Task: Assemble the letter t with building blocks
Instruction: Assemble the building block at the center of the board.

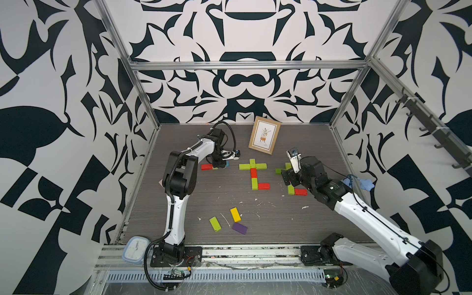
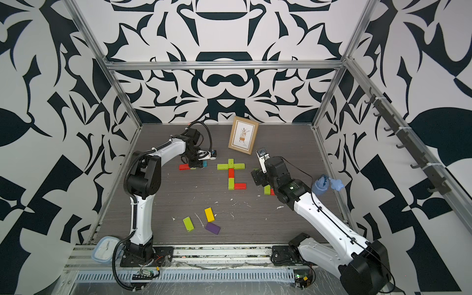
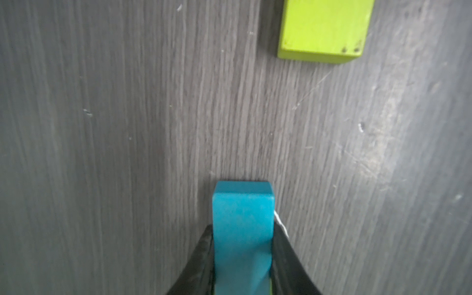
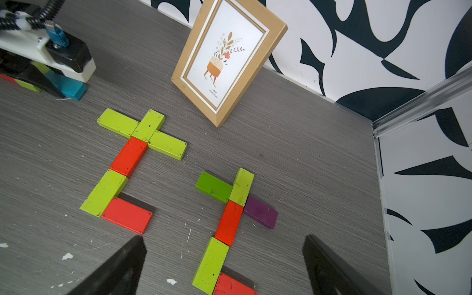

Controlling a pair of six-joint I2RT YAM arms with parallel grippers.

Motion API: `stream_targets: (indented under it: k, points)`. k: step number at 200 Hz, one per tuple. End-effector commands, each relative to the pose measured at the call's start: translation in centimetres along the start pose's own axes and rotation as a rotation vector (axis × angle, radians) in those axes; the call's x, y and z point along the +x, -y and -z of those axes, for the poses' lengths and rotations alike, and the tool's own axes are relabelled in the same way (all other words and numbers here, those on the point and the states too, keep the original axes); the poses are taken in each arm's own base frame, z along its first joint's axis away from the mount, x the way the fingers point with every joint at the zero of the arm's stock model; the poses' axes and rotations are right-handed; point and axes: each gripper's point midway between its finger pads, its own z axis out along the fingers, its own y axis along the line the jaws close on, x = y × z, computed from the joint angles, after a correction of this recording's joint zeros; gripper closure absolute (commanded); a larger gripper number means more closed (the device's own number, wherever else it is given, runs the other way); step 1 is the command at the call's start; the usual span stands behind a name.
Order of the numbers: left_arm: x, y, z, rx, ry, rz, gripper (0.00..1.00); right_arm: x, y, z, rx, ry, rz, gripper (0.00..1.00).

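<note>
My left gripper is shut on a blue building block that is down at the table at the back left, with a lime green block lying ahead of it. Beside it lie a red block and a green block. A finished t of green and red blocks lies mid-table. My right gripper hangs open above a second t of green, red and purple blocks. In both top views my right arm covers part of that second t.
A wooden picture frame leans at the back, close behind the two t shapes. Loose yellow, green and purple blocks lie near the front. A pale blue tub sits at the front left corner.
</note>
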Motion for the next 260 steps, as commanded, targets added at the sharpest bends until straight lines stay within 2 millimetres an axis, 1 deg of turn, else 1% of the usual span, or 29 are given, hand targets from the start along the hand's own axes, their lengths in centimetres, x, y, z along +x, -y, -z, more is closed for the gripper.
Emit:
stream_targets:
  k: [1,94,112,115,123,210,239,260]
  points:
    - [1.7,3.5,-0.6,0.132,-0.041,0.008,0.83,-0.6,0.2,0.5,0.002,0.035,-0.017,0.01]
    - [1.7,3.6,-0.7,0.138,-0.042,0.013,0.82,-0.6,0.3,0.5,0.007,0.035,-0.017,0.01]
    - [1.7,3.6,-0.6,0.138,-0.041,0.014,0.79,-0.6,0.3,0.5,0.007,0.036,-0.018,0.01]
    - [1.9,4.1,-0.5,0.157,-0.05,0.017,0.79,-0.6,0.3,0.5,0.007,0.035,-0.017,0.01]
    - [2.0,4.3,-0.5,0.162,-0.05,0.018,0.79,-0.6,0.3,0.5,0.007,0.035,-0.016,0.01]
    - [2.0,4.4,-0.7,0.17,-0.052,0.02,0.76,-0.6,0.3,0.5,0.008,0.035,-0.017,0.01]
    - [2.1,4.6,-0.7,0.173,-0.054,0.022,0.69,-0.6,0.3,0.5,0.01,0.035,-0.016,0.01]
    - [2.2,4.6,-0.7,0.173,-0.057,0.02,0.66,-0.6,0.3,0.5,0.008,0.036,-0.016,0.01]
